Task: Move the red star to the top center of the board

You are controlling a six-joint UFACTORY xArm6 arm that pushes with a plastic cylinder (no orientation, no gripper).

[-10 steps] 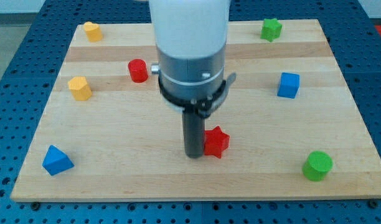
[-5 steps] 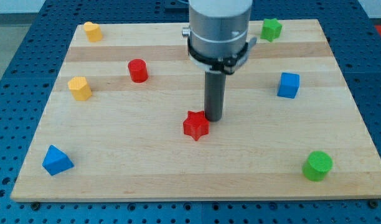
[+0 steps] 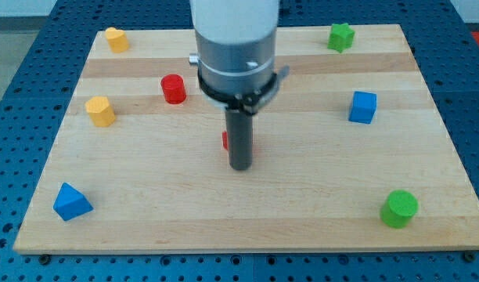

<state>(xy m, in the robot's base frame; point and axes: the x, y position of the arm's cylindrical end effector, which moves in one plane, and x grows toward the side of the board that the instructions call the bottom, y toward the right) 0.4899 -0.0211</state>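
Note:
The red star [image 3: 225, 141] lies near the board's middle, mostly hidden behind my rod; only thin red slivers show at the rod's left and right sides. My tip [image 3: 239, 167] rests on the board just below the star in the view, right against it or very close. The arm's white and grey body covers the board's top centre.
On the wooden board [image 3: 318, 196]: a red cylinder [image 3: 174, 88], two yellow blocks [image 3: 115, 38] [image 3: 100, 111], a blue triangular block [image 3: 70, 202], a green star [image 3: 341, 36], a blue cube [image 3: 363, 107], a green cylinder [image 3: 399, 208].
The star slid from lower middle-right to the left and up the view. My tip went from its left, to its upper right, and now stands just below it.

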